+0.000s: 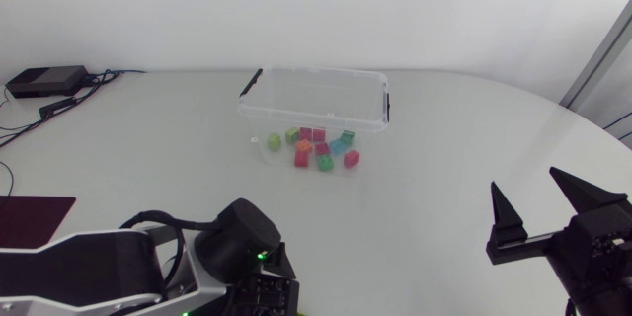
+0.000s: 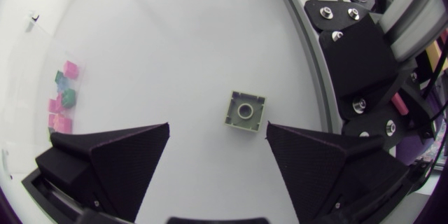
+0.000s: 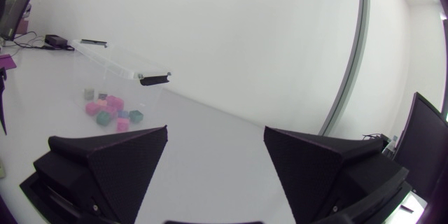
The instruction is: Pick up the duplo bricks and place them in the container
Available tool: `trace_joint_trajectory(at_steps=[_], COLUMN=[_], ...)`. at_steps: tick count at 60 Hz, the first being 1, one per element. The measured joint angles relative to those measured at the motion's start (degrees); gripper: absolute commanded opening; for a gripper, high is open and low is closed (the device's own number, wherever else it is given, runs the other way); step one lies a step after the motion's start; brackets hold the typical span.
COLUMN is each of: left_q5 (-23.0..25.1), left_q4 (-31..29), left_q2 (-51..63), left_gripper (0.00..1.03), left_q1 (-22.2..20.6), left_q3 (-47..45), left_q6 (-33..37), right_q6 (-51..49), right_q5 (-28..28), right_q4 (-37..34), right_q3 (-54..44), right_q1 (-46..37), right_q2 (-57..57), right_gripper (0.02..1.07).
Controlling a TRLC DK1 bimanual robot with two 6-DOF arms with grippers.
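At the table's (image 1: 444, 158) near edge, left of its middle, the left gripper (image 2: 218, 129) hangs low over the surface, its fingers (image 2: 126, 154) spread wide apart and holding nothing. From above, its own arm hides it. A lone pale green brick (image 2: 245, 110) lies flat, studs down, on the table in the gap just ahead of the fingertips. One corner is close beside a tip, though I cannot tell whether it touches. Near the right edge the right gripper (image 1: 524, 183) is raised above the table, its fingers also wide apart and empty. A dark red mat (image 1: 35, 217) lies at the left edge. Farther back, around the middle and toward the far edge, stands the clear container (image 1: 316, 72) with black latches. Pink, green, red and blue bricks (image 1: 318, 148) lie heaped inside against its near wall. A black box (image 1: 44, 81) with cables sits at the far left corner.
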Motion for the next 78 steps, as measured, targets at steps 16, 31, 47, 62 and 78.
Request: trace_joint_trajectory(at_steps=[16,31,47,62,78], left_q5=[1.1,2.2,2.6,2.6,2.6], left_q4=[-3.7,-9.6,-14.6,-17.0,-18.9], left_q2=[4.2,9.1,12.5,15.7,19.2], left_gripper=[0.93,0.86,0.75,0.49,0.16], left_q1=[-0.4,-0.5,-1.9,-2.6,-3.0], left_q3=[3.2,9.0,13.0,15.1,17.1], left_q6=[1.9,3.2,4.1,4.1,4.1], right_q6=[0.2,0.2,0.2,0.2,0.2], right_q5=[-0.7,-0.7,-0.7,-0.7,-0.7], right_q4=[1.3,1.3,1.3,1.3,1.3], right_q3=[-0.6,-0.6,-0.6,-0.6,-0.6], right_q1=[0.0,0.0,0.0,0.0,0.0], right_q2=[0.0,0.0,0.0,0.0,0.0], right_gripper=[1.02,1.02,1.02,1.02,1.02])
